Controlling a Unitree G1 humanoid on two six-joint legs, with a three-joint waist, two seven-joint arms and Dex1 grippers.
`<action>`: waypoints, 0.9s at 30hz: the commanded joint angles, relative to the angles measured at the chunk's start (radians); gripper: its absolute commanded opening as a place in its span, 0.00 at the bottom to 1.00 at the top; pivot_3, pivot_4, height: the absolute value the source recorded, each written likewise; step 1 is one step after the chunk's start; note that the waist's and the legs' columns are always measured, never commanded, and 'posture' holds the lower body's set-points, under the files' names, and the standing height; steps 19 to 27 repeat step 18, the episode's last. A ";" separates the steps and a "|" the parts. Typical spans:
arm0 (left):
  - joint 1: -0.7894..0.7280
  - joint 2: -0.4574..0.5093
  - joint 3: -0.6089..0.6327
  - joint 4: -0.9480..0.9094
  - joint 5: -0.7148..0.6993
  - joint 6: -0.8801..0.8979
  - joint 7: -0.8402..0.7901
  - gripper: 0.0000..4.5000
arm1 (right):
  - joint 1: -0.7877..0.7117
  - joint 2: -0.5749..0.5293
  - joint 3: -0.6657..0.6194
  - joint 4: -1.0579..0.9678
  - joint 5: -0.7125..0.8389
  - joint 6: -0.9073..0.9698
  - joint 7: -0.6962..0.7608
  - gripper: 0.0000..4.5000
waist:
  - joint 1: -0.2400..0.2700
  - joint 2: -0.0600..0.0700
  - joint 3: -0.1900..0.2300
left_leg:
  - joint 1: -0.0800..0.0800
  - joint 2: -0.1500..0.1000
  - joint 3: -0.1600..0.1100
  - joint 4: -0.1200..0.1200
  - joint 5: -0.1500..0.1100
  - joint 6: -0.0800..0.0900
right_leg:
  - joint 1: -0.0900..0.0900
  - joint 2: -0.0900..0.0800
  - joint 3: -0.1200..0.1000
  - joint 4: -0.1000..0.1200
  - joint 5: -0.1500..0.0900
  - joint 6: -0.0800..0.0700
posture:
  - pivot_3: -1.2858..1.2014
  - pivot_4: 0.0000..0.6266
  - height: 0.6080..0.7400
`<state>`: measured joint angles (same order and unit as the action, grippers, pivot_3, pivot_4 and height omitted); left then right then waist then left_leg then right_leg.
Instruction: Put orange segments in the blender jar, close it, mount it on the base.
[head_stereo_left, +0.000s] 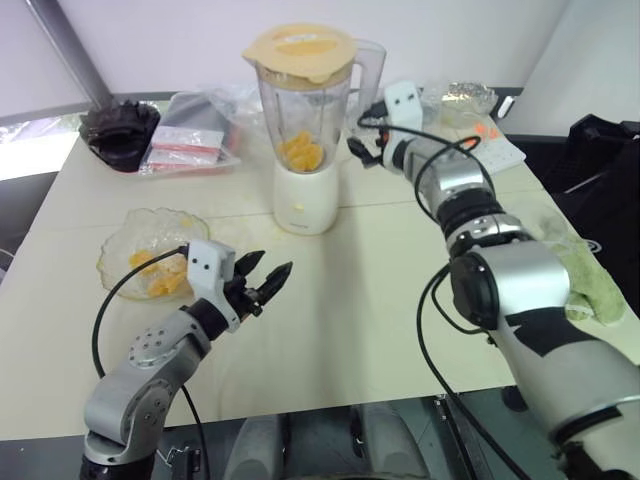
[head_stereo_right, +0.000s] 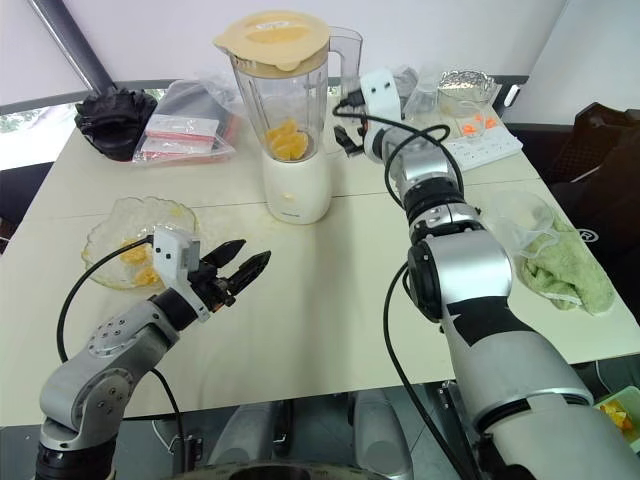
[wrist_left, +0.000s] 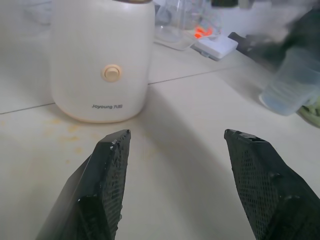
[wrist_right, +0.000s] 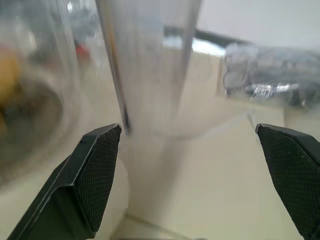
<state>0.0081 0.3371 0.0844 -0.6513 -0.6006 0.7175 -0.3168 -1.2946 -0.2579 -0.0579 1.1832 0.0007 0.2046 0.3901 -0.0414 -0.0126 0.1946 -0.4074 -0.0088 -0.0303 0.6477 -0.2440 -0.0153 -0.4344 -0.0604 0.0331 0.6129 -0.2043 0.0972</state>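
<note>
Cream table (head_stereo_left: 380, 300): right gripper (wrist_right: 190, 170) jaws wide apart beside handle of one blender jar (head_stereo_left: 305, 110), upright, long axis vertical, lidded, mounted on one base (head_stereo_left: 305, 200). Orange segments (head_stereo_left: 301, 152) inside jar. Left gripper (head_stereo_left: 262, 282) open, empty.

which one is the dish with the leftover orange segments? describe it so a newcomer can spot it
Start at the blender jar, standing on its base mid-table. Come toward the robot's left side: the scalloped glass dish sits beside the left gripper. Unlike the other clear vessels, it is shallow and holds orange segments.
</note>
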 joint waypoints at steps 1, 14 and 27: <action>-0.015 0.019 0.000 -0.013 0.011 -0.020 -0.007 0.69 | 0.176 -0.075 0.022 -0.300 0.028 0.071 0.153 0.99 | 0.006 0.000 0.000 | 0.000 0.000 -0.001 0.000 0.000 0.000 | 0.001 0.000 0.000 0.000 0.000 0.000 | 0.52 0.24 1.00; -0.091 0.124 0.158 -0.077 -0.077 0.041 0.029 0.69 | 0.726 -0.497 -0.152 -1.302 0.484 0.535 0.638 0.99 | 0.000 -0.002 0.000 | 0.005 0.003 -0.001 0.001 0.000 0.000 | 0.005 0.004 0.000 0.000 0.000 -0.001 | 0.52 0.24 1.00; -0.115 0.157 0.215 -0.091 -0.143 0.083 0.045 0.69 | 0.801 -0.549 -0.216 -1.357 0.566 0.587 0.660 0.99 | 0.002 -0.002 0.000 | 0.005 0.004 0.000 0.002 0.000 0.000 | 0.005 0.004 0.000 -0.001 0.000 -0.001 | 0.52 0.24 1.00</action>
